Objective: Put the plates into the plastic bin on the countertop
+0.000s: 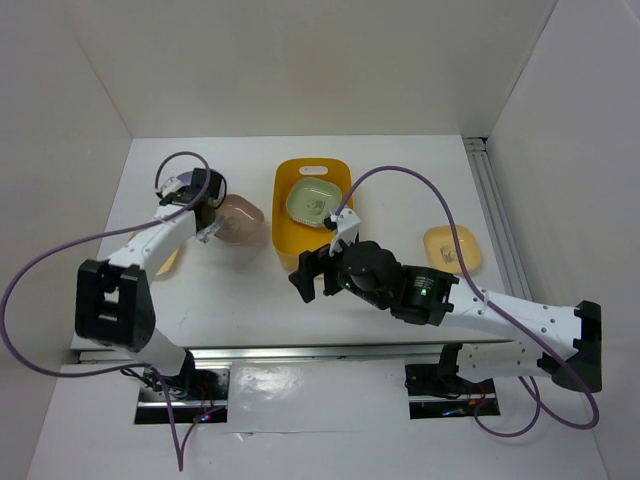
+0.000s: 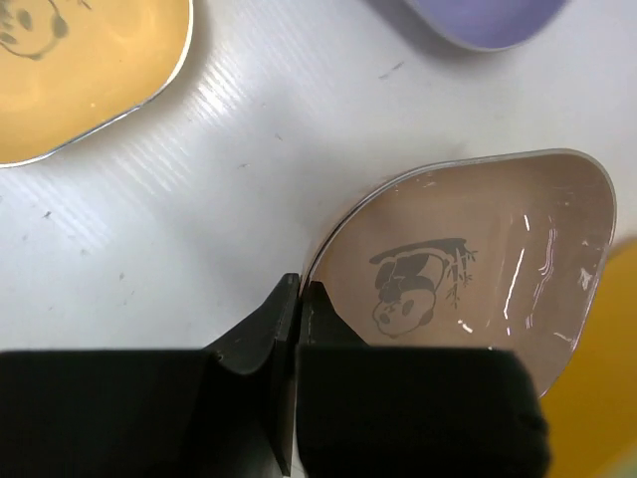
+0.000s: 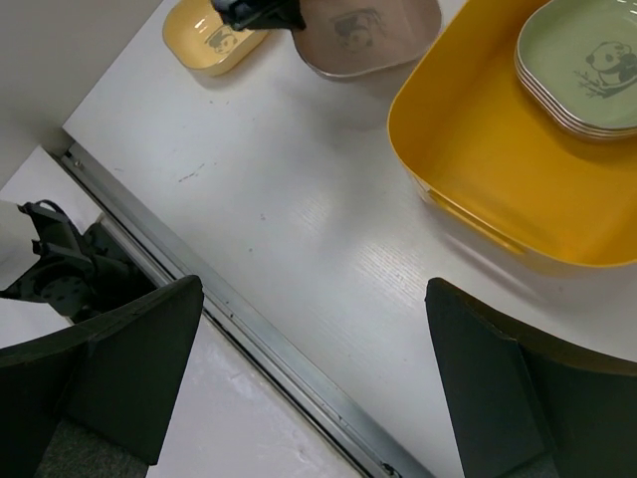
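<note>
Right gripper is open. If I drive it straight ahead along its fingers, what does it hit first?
The right gripper would most likely meet bare countertop, between the yellow bin and the metal rail at the table edge. Nothing else sits in that line, though depth is hard to judge.

Plastic bin [image 1: 285, 232]: one, far centre.
Loose on countertop [image 1: 250, 300]: three. Lavender plate [image 2: 478, 20], left yellow-orange plate [image 1: 166, 263], right yellow-orange plate [image 1: 452, 250].
In-bin stack: green plate [image 1: 312, 203] on top, number unclear.
</note>
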`<state>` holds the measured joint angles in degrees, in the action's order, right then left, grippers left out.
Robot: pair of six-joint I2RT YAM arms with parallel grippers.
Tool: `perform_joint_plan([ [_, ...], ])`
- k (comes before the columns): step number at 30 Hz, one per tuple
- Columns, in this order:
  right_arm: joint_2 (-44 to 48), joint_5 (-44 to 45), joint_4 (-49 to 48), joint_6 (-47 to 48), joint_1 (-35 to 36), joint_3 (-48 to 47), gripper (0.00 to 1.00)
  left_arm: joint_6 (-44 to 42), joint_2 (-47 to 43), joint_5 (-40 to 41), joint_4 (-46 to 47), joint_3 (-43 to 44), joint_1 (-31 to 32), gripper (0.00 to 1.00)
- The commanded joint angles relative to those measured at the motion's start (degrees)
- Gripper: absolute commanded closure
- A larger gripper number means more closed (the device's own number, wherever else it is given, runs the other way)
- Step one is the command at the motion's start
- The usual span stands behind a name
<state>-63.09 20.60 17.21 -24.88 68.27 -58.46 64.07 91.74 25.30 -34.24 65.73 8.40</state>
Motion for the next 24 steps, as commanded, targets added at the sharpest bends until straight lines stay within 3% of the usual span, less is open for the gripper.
perform_joint_plan([
  [1, 1.39, 1.46, -0.86, -1.04, 0.46, -1.31, 0.00, 2.73, -10.76, 7.30, -6.19, 4.22, 2.84, 1.00],
  [6, 3.32, 2.95, 2.20, -1.04, 0.99, -1.84, 0.00, 4.13, -20.28, 16.00, -14.62, 13.78, 9.51, 1.00],
  [11, 7.26, 9.80, 6.25, -1.57, 1.52, -4.12, 0.00, -5.43, -23.80, 8.38, -5.78, 15.74, 12.34, 1.00],
  [17, 10.00, 23.23, 14.42, -3.94, 1.52, -9.91, 0.00, -4.75, -14.96, -0.41, 0.04, 17.94, 13.39, 1.00],
  [24, 11.59, 25.19, 16.45, -5.17, 1.52, -9.04, 0.00, 6.66, -5.53, 0.89, 5.49, 18.46, 18.75, 1.00],
])
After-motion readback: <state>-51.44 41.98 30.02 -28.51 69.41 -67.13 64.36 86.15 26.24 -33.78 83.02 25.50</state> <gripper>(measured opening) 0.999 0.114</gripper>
